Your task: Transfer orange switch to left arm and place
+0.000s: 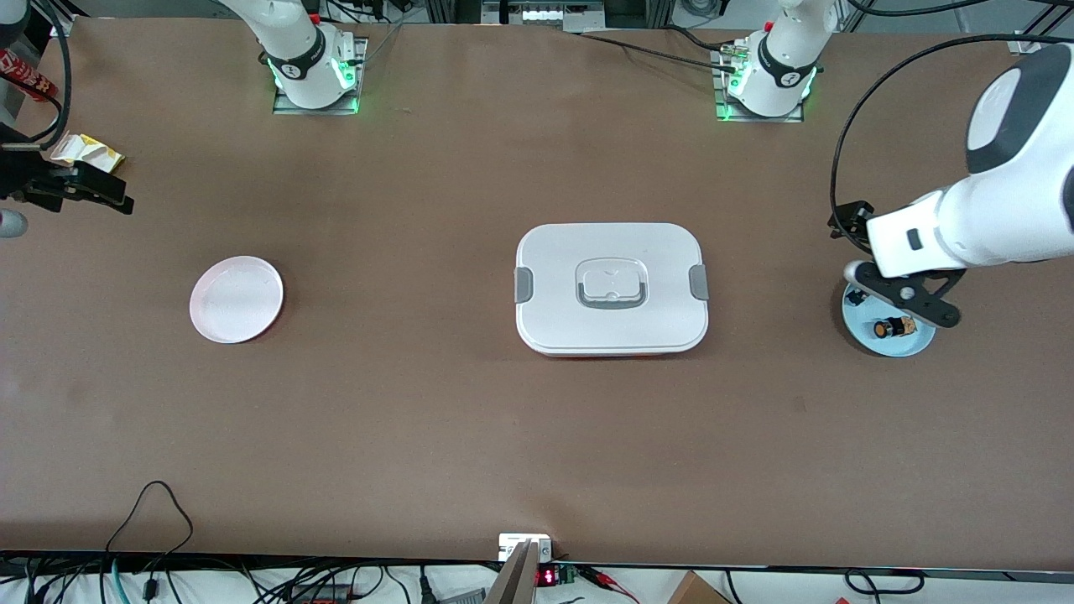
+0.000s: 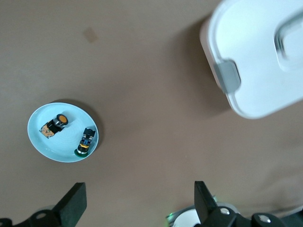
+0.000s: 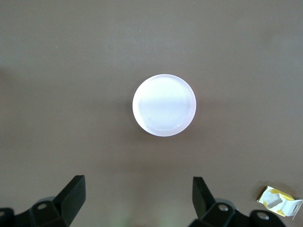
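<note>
A large white rounded-rectangular plastic box [image 1: 611,288], smooth and matte, with grey side clips and a grey-outlined recessed lid handle, sits mid-table on the flat brown tabletop [image 1: 470,436]. Toward the left arm's end from the box lies a small round pale-blue plate [image 1: 910,343], and on it rests the orange switch [image 1: 889,328]: a tiny black cylinder with a round orange face and a tan block body, lying on its side. Beside it on the same plate lies a small black switch with blue and green parts [image 2: 86,141]. The left gripper [image 1: 910,295] hangs over that plate, its black fingers spread wide and holding nothing. Toward the right arm's end from the box lies a glossy round pinkish-white plate [image 1: 236,299]. The right gripper [image 1: 84,191] hangs over the table's edge at that end, fingers likewise spread and empty, near a crumpled yellow-and-white wrapper [image 1: 86,153]. No writing is readable.
</note>
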